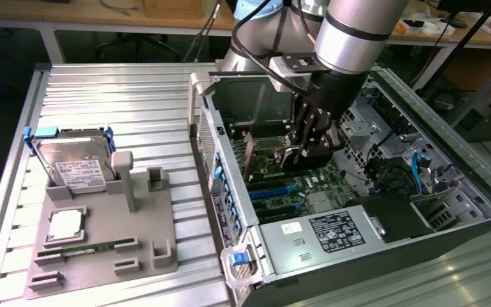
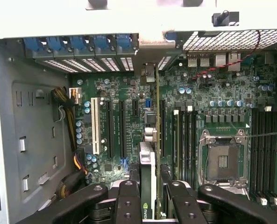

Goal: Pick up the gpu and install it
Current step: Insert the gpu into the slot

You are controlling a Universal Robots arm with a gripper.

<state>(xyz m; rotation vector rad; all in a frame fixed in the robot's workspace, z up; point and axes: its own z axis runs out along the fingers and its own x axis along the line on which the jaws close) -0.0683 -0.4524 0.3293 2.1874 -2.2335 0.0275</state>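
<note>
The claw [image 1: 314, 142] is down inside the open computer case [image 1: 450, 147], which lies on its side on the ribbed metal desk [image 1: 117, 96] toward the exterior view's right. Its black fingers [image 2: 129, 200] are clamped on the gpu [image 2: 148, 186] — the card is held edge-on between them, its green board and black face showing as a thin strip in the wrist view, with a green logo patch near the fingers. The card stands upright over the motherboard [image 2: 213, 84], lined up along the row of long black expansion slots [image 2: 122, 128], with its silver bracket end [image 2: 150, 74] reaching toward the case's rear wall where the blue slot clips [image 2: 82, 44] sit. Whether its lower edge is already seated in a slot cannot be told. In the exterior view the gpu [image 1: 267, 157] shows as a slim upright card just beside the claw, above the blue-tipped slots.

Just beside the card on the board lies the empty processor socket [image 2: 222, 161] with its metal frame, flanked by black memory slots [image 2: 264, 149]. A power supply with a black label [image 1: 335, 231] sits at the near end of the case.

On the exterior view's left, well apart from the case, a grey parts holder [image 1: 100, 256] carries a silver hard drive [image 1: 75, 167], a square processor [image 1: 64, 224] and a narrow green memory stick [image 1: 92, 247].
</note>
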